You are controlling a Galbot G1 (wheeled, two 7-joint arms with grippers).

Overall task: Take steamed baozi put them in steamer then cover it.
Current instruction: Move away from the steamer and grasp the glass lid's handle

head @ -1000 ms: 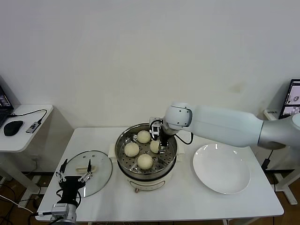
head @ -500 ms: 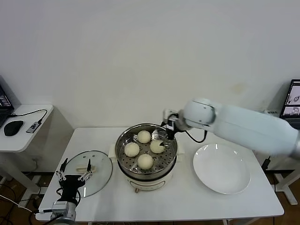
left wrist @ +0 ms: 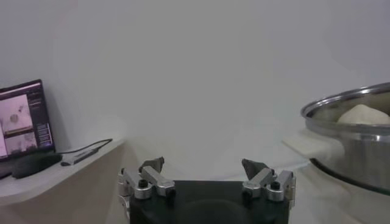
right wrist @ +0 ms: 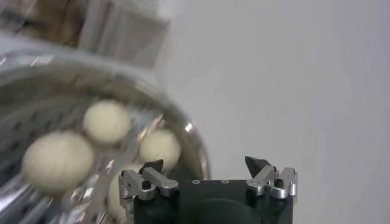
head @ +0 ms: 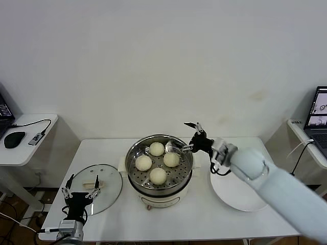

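Several cream-white baozi [head: 157, 175] lie on the perforated tray of the steel steamer [head: 134, 179] at the table's middle. Some of them show in the right wrist view [right wrist: 56, 161]. My right gripper [head: 187, 137] is open and empty, just past the steamer's [right wrist: 195, 146] right rim and above it. The glass cover [head: 108, 185] with its cream handle lies flat on the table to the steamer's left. My left gripper [head: 80, 187] is open and empty at the cover's near left edge. In the left wrist view my left gripper [left wrist: 208, 165] faces the back wall, with the steamer off to the right.
A flat white plate [head: 240, 194] lies to the right of the steamer, partly under my right arm. A side desk [head: 20, 148] with a mouse and cables stands at the far left. A laptop screen [head: 318, 108] is at the far right.
My right gripper let go of a baozi in the steamer, rose and drew back to the right past the rim. The right arm swung toward the plate. The left arm stayed put.
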